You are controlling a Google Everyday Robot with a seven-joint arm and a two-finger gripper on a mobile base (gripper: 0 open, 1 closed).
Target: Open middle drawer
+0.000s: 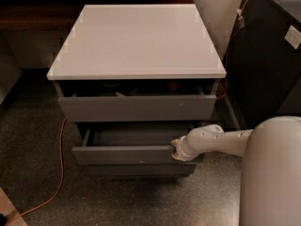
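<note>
Jaws: their spread cannot be told. The gripper (178, 149) sits against the upper edge of the middle drawer (124, 155) front, at its right end, with the arm reaching in from the right. The front carries no handle, so this edge is judged the only purchase for a pull. The middle drawer stands partly out, between the top drawer (136, 108) and the bottom drawer (141, 169), under the white worktop (136, 36). An off-centre hold may skew it.
</note>
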